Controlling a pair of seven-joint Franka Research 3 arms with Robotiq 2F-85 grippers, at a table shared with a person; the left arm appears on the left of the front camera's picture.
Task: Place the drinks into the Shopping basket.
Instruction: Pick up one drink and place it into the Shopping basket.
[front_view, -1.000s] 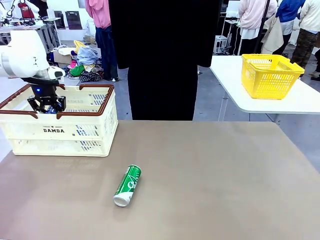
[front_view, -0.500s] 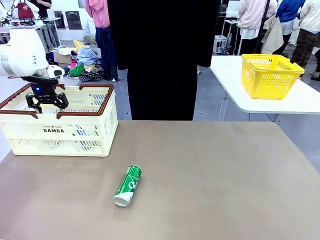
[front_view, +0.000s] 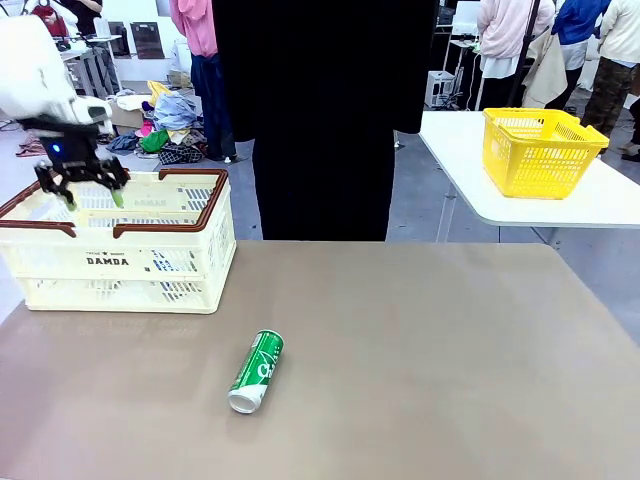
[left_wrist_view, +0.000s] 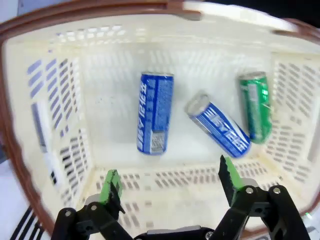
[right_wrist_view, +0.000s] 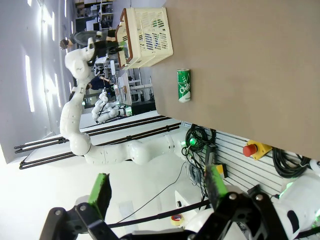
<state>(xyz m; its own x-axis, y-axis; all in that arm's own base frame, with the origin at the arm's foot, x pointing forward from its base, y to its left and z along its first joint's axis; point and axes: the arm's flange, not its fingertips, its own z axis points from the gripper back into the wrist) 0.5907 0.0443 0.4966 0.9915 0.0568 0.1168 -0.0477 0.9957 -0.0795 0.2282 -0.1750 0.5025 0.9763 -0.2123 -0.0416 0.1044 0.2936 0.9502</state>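
Drinks check: my left pincer (front_view: 88, 190) hangs spread and empty over the Shopping basket (front_view: 150, 262). One green can (front_view: 256, 371) lies on the counter (front_view: 450, 360) right of the basket, long axis pointing away from me, nearest my left arm.

In the front view the Shopping basket (front_view: 120, 262) wall hides its contents, and its left end is cropped.

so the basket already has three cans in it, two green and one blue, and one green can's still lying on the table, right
Not quite: the left wrist view shows the Shopping basket holding two blue cans and one green can, not two green and one blue. The rest stands: three cans are inside, and another green can lies on the table.
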